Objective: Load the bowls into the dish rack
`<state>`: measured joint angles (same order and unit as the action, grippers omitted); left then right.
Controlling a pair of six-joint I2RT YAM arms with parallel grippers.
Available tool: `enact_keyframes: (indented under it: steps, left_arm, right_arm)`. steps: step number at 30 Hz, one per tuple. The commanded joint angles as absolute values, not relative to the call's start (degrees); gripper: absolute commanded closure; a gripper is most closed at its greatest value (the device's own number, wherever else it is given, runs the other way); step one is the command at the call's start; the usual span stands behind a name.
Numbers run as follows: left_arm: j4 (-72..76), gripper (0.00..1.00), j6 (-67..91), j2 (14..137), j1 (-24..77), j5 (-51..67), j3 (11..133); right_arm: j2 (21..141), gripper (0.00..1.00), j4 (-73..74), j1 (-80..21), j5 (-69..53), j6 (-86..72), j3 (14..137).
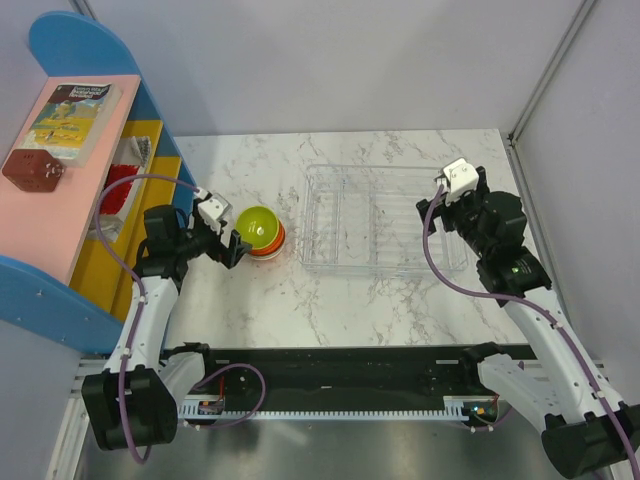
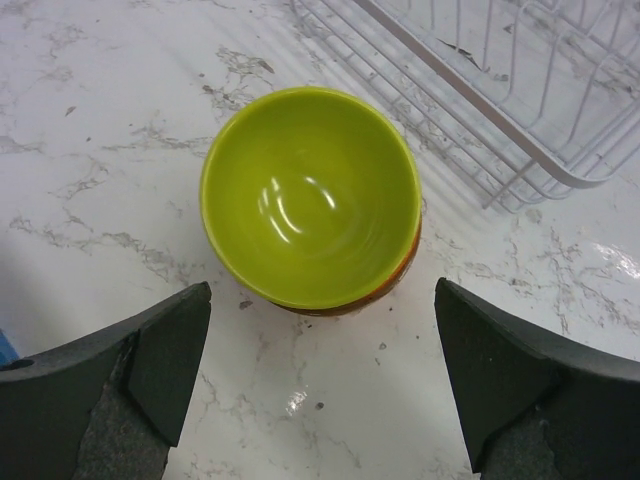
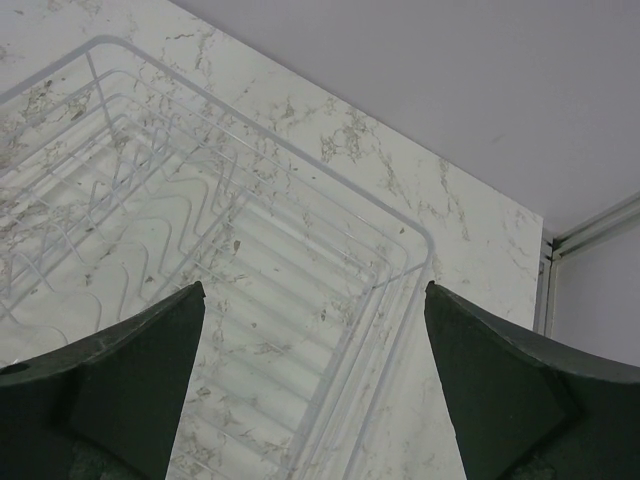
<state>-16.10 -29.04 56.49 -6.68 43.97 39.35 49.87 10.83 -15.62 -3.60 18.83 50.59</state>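
The bowls stand as one stack on the marble table, left of the dish rack (image 1: 385,222). A lime green bowl (image 1: 257,224) is on top and orange bowls (image 1: 272,247) are under it; I cannot tell how many. A pale bowl's rim shows at the bottom. My left gripper (image 1: 228,240) is open and empty just left of the stack. In the left wrist view the lime bowl (image 2: 310,195) lies ahead of the open gripper (image 2: 320,385), with an orange rim (image 2: 403,272) below it and the rack's corner (image 2: 500,110) beyond. My right gripper (image 1: 445,205) hovers open and empty over the rack's right end (image 3: 250,270).
A blue, pink and yellow shelf unit (image 1: 90,190) stands at the table's left, with a book (image 1: 70,115) and a brown box (image 1: 32,170) on top. Grey walls close off the back and the right. Inside the rack only its ribbed base shows.
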Motion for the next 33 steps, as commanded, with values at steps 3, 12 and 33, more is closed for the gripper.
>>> enact_keyframes:
  steps: [3, 12, 33]
  left_arm:
    - [-11.4, 0.00, -24.4, 60.8, -6.9, 40.3, 44.3]
    - [-7.7, 0.01, -23.6, 70.7, -6.9, 40.3, 47.2]
    - [-5.9, 0.35, -23.9, 77.3, -6.7, 40.0, 47.5]
  right_arm:
    - [51.2, 0.02, 10.7, -15.6, -6.9, 18.5, 52.3]
    - [51.2, 0.02, 11.0, -15.6, -7.2, 18.2, 52.3]
    - [51.1, 0.02, 11.3, -15.6, -8.2, 17.6, 52.4]
